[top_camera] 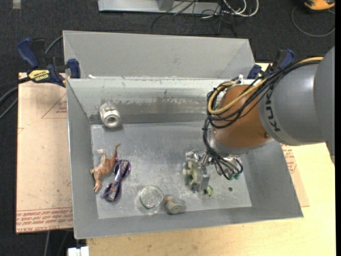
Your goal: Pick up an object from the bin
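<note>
Lying at 10 o'clock on the floor of the bin (80, 143) is a small silver can (110, 115) on its side. At 8 o'clock sits a tan toy dinosaur (103, 167), with a purple pair of glasses (117, 180) just beside it at its 4 o'clock. A clear round cup (151, 197) rests at 6 o'clock, and a grey-brown lump (173, 205) lies close at the cup's 4 o'clock. The gripper (197, 178) hangs low over the floor at 4 o'clock, with a small green thing nearest, at its 5 o'clock. Whether the gripper is open or closed cannot be told. The orange cover (237, 119) sits at its 1 o'clock.
</note>
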`<state>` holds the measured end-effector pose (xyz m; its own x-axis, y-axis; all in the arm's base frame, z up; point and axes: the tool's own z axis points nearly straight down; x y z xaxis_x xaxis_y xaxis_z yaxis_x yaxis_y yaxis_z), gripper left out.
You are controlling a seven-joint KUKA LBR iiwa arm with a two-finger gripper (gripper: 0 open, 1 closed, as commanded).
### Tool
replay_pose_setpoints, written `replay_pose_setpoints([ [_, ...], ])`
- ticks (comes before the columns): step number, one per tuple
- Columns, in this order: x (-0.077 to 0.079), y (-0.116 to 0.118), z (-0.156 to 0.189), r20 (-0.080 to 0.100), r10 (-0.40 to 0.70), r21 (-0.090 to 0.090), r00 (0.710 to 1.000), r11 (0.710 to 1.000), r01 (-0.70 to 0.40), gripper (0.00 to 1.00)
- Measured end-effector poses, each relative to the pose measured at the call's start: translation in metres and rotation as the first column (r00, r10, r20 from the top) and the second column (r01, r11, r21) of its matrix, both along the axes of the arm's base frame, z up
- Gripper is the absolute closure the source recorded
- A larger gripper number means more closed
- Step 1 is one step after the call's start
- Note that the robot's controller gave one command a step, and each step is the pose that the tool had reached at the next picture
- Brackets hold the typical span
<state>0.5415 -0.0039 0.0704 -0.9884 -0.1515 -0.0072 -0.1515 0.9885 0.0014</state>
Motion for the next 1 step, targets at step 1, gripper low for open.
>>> replay_pose_setpoints([
  [1, 0.0, 0.0, 0.0, 0.0, 0.0, 0.0, 1.0, 1.0, 0.0, 1.0],
])
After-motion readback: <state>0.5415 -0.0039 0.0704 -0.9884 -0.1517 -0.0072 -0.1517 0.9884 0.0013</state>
